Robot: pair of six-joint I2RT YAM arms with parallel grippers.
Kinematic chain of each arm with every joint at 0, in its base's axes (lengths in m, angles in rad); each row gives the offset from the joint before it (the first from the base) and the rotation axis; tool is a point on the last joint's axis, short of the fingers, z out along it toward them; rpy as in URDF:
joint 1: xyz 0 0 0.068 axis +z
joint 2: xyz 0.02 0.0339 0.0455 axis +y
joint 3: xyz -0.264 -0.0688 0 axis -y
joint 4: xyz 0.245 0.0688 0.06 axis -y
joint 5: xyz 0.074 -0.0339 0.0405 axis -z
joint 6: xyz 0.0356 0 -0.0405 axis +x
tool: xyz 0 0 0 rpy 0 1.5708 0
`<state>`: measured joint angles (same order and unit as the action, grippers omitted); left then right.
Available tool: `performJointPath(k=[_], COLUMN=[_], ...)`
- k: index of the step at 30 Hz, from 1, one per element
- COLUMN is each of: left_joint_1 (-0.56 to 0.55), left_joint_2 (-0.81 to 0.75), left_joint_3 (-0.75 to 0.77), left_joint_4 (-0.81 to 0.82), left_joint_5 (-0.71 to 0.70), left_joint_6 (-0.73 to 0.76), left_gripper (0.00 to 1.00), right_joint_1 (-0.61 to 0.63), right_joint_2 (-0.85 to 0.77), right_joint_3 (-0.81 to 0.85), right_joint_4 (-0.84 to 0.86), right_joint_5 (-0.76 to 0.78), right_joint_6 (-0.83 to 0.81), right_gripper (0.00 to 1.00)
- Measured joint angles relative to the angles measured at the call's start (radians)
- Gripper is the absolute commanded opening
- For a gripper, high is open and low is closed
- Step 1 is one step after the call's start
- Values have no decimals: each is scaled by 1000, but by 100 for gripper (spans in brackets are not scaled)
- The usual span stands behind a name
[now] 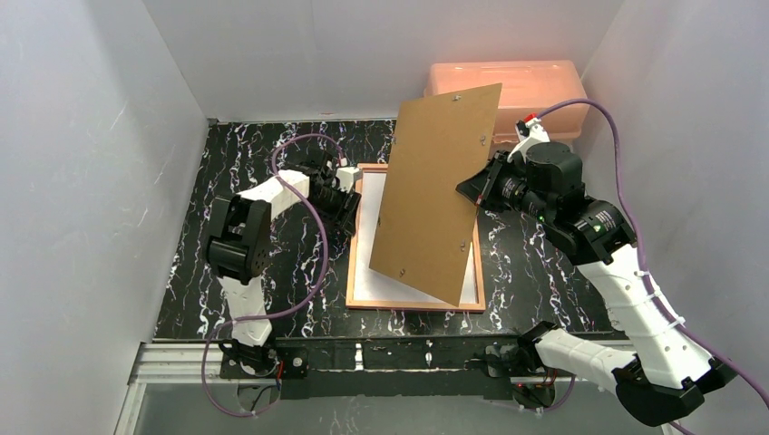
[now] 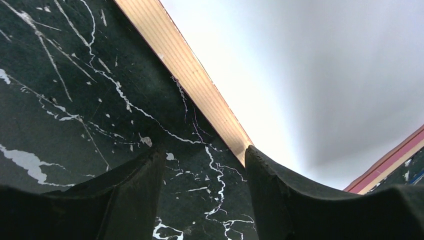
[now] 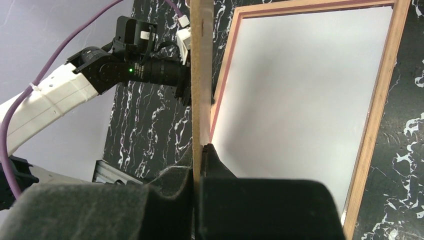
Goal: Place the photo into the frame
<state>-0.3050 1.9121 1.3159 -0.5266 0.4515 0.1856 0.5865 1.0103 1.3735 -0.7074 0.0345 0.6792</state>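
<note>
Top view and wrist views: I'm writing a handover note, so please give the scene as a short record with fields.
frame: lying flat on the table, tan back up
photo: white sheet inside the frame, apparently face down
backing board: tilted above the frame, not yet seated
right gripper: fingers shut on the backing board's edge
left gripper: fingers apart at the frame's left-hand rail, holding nothing

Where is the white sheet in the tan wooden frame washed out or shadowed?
Left wrist: the photo's white back glares beside the thin tan frame rail, greying rightward. Right wrist: the flat brown backing board shades its lower left.
</note>
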Motion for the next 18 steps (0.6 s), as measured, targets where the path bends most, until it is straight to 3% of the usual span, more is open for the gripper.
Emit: performJointPath(k=[12,18], left_joint_1=[-32,-36], left_joint_2=[29,32], left_joint_3=[11,13], left_joint_4=[26,30], left_joint_5=[-10,-20], left_joint_6=[-26,-35], left_gripper=[55,50], right_joint_1=[-2,-2], right_joint_2=[0,0], right_joint_3=[0,-2], right_joint_4=[-1,0], right_joint_5=[-1,-9], right_joint_6=[-2,2], right_gripper=[1,1])
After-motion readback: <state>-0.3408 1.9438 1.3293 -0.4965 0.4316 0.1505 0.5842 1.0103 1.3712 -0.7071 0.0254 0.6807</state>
